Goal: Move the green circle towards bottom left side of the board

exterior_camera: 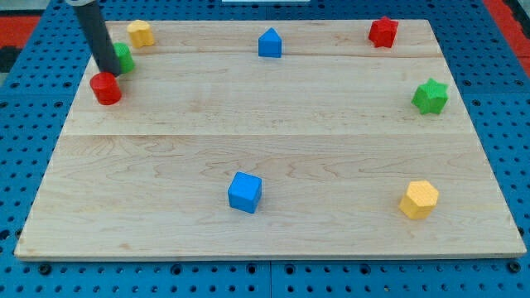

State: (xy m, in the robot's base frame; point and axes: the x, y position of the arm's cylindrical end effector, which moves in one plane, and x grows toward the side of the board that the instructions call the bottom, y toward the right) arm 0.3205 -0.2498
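A: Any writing or brands?
B: None legible. Count, near to far: 1 blue cube and 1 yellow hexagon block at the view's bottom, both well apart from my tip. Then 1 green star, far to the view's right of the tip.
A: By the tip?
B: 1 red cylinder just below it. Green circle sits just beside the rod, partly hidden, top-left part of the bench.
A: Far edge?
B: 1 yellow block, 1 blue house-shaped block, 1 red star.
A: Pincer?
B: No pincer in view, just the rod, so released or clenched can't be told.
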